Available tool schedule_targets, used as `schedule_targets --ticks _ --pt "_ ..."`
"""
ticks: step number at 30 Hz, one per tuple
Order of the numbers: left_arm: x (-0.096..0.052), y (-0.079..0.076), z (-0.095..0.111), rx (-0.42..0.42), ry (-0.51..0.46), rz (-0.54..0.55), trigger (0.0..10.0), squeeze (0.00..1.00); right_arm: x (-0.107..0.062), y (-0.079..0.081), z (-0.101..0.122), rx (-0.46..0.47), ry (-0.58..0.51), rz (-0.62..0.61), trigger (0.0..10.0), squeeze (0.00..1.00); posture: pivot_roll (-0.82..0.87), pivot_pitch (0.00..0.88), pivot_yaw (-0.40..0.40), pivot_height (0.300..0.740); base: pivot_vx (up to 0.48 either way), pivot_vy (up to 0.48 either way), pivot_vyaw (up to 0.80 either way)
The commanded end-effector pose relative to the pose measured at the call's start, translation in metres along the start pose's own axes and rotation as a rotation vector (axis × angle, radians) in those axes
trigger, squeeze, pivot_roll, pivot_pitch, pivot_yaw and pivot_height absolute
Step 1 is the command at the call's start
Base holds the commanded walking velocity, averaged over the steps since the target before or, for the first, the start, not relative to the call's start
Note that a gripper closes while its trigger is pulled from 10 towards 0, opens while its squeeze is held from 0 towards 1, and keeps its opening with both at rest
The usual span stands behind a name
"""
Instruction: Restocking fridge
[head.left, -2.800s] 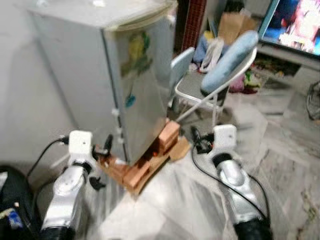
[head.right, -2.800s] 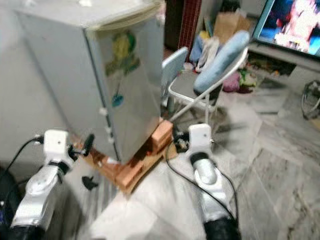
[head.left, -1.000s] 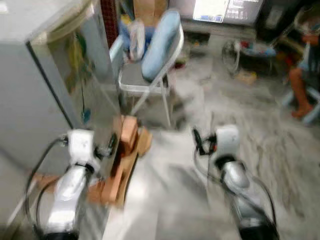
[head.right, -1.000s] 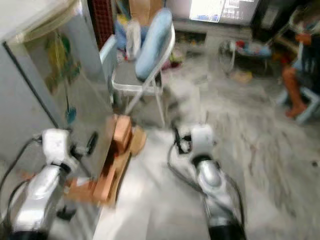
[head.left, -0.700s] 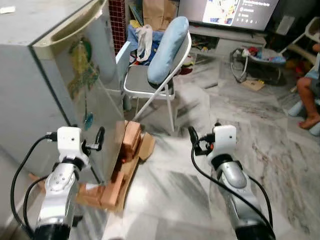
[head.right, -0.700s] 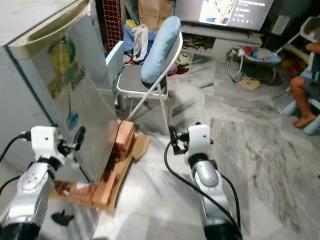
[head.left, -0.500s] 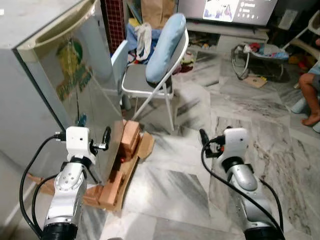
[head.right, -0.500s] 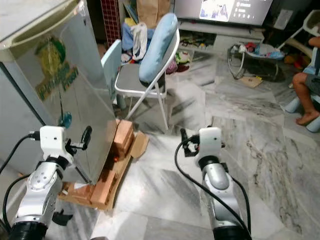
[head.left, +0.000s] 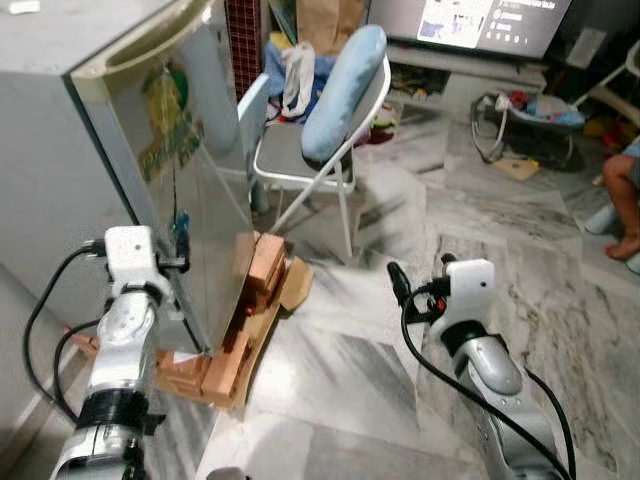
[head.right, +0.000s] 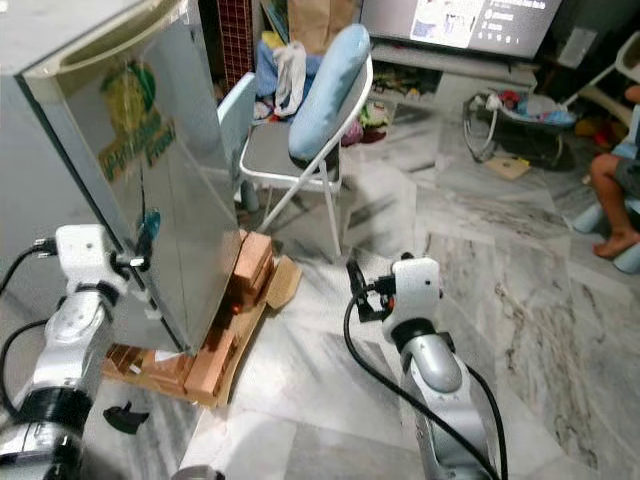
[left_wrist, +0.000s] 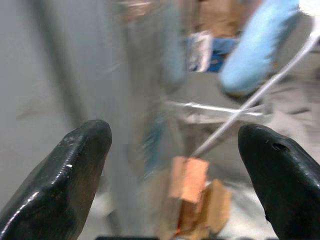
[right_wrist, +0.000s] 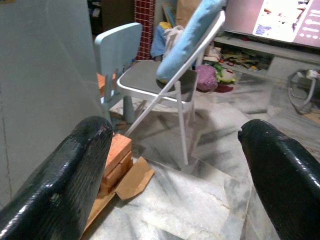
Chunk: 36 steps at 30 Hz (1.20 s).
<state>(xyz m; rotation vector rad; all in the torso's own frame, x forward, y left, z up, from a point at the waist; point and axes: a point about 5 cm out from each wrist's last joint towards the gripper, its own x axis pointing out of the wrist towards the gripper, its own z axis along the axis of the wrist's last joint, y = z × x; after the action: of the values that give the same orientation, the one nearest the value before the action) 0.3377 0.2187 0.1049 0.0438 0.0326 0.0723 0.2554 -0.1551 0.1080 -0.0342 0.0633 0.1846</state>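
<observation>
One closed fridge (head.left: 150, 150) on bricks (head.left: 262, 270), left gripper (head.left: 180, 250) beside door

You're looking along the left gripper (left_wrist: 172, 165), its two black fingers (left_wrist: 65, 180) spread wide apart at the frame's edges. Between them the grey fridge (left_wrist: 55, 65) side smears into blur, with orange bricks (left_wrist: 187, 182) below (edges soft) and a folding chair (left_wrist: 235, 107) carrying a blue cushion (left_wrist: 255, 47) beyond.
</observation>
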Motion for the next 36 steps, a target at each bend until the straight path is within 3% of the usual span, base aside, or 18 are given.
schedule_targets --ticks 1,5,8,13,18,21,25,29,36 --pt "0.005 -0.007 0.003 0.001 -0.004 -0.036 10.0 0.00 -0.003 -0.003 0.003 -0.012 -0.002 0.000 10.0 0.00 -0.04 0.091 -0.053 0.740 0.000 0.000 0.00" --pt "0.015 -0.014 0.009 0.031 -0.015 -0.049 10.0 0.00 -0.006 -0.005 0.006 -0.022 0.003 -0.013 10.0 0.00 -0.05 0.089 -0.044 0.740 0.000 0.000 0.00" --pt "0.018 -0.004 0.011 0.050 -0.021 0.026 10.0 0.00 -0.007 -0.005 0.007 -0.022 0.009 -0.012 10.0 0.00 -0.05 0.089 -0.045 0.740 0.000 0.000 0.00" --pt "0.014 0.004 0.007 0.032 -0.026 0.044 10.0 0.00 -0.008 -0.003 0.005 -0.029 0.015 0.006 10.0 0.00 -0.05 0.089 -0.047 0.740 0.000 0.000 0.00" --pt "-0.008 0.005 -0.012 0.012 -0.026 0.018 10.0 0.00 -0.009 -0.003 0.003 -0.026 0.023 0.005 10.0 0.00 -0.03 0.081 -0.042 0.740 0.000 0.000 0.00" --pt "-0.038 0.004 -0.020 0.012 -0.037 -0.043 10.0 0.00 -0.010 -0.004 0.003 -0.012 0.016 -0.005 10.0 0.00 -0.02 0.076 -0.036 0.740 0.000 0.000 0.00" --pt "-0.063 0.001 -0.019 0.022 -0.058 -0.087 10.0 0.00 -0.010 -0.003 0.002 -0.007 0.010 0.002 10.0 0.00 -0.01 0.065 -0.029 0.740 0.000 0.320 0.00" --pt "-0.069 -0.005 -0.016 -0.007 -0.062 -0.127 10.0 0.00 -0.005 0.002 0.002 0.000 0.004 0.009 10.0 0.00 0.01 0.063 -0.032 0.740 0.296 0.377 0.00" --pt "-0.065 -0.008 -0.007 -0.003 -0.077 -0.150 10.0 0.00 -0.002 0.003 0.004 0.003 -0.007 0.011 10.0 0.00 0.01 0.065 -0.030 0.740 0.368 0.277 0.00"
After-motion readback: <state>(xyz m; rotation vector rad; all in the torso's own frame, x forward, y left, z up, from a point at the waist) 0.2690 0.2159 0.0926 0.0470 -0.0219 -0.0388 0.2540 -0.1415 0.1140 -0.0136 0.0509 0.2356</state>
